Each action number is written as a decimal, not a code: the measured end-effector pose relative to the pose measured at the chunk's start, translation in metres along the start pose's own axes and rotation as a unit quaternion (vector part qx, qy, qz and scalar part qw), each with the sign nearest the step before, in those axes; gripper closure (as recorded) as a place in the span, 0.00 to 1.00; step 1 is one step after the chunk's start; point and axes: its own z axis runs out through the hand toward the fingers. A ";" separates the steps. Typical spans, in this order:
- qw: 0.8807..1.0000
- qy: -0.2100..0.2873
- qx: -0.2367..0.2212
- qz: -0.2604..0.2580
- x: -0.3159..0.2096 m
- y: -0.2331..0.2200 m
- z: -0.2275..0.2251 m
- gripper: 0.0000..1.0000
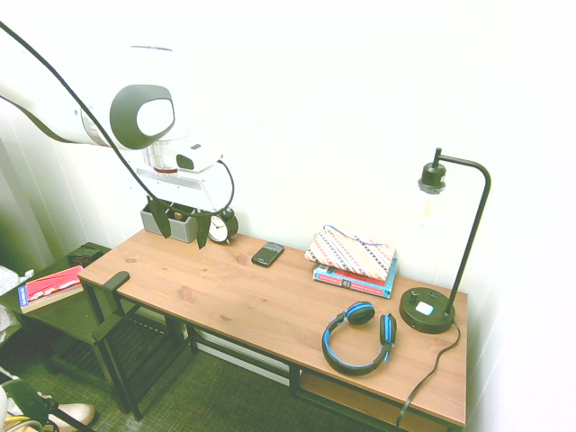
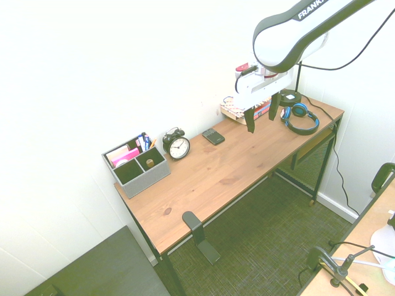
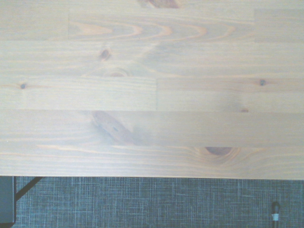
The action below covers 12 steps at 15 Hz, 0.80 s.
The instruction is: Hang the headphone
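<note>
**Headphone flat on the desk, arm waiting high with nothing in hand**

Here's the headphone (image 1: 360, 339), lying flat on the wooden desk (image 1: 243, 297) just beside the lamp's round base (image 1: 427, 310), on the side toward the desk's front edge. Both blue-trimmed ear cups point toward the lamp and the headband loops away from it, so the band sits clear on the wood. That looks like the easiest part to pinch from above.

The lamp (image 1: 468, 225) is our landmark. Its thin stem rises from the base and bends over into a short horizontal arm with the bulb at the end; I'd judge that bend to be the likeliest hanger. Past the lamp, against the wall, sits a patterned pouch on a stack of books (image 1: 353, 261), then a dark phone (image 1: 267, 254) further along. At the far end of the desk from the lamp are an alarm clock (image 2: 178, 145) and a grey organiser (image 2: 136, 164).

The gripper (image 2: 261, 116) hangs well above the desk, pointing straight down, fingers spread wide, holding nothing. The wrist view shows only bare wood and carpet. It stands well apart from the lamp, so the pick is not yet begun.
</note>
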 end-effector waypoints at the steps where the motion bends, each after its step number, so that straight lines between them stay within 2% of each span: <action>1: 1.000 -0.001 -0.001 0.000 0.000 0.000 0.001 0.00; 3: 1.000 0.005 0.006 -0.028 0.004 0.000 0.002 0.00; 6: 0.992 0.022 0.026 -0.120 0.037 0.015 0.011 0.00; 8: 0.983 0.020 0.023 -0.179 0.063 0.040 0.023 0.00; 12: 0.958 0.010 0.009 -0.285 0.118 0.098 0.051 0.00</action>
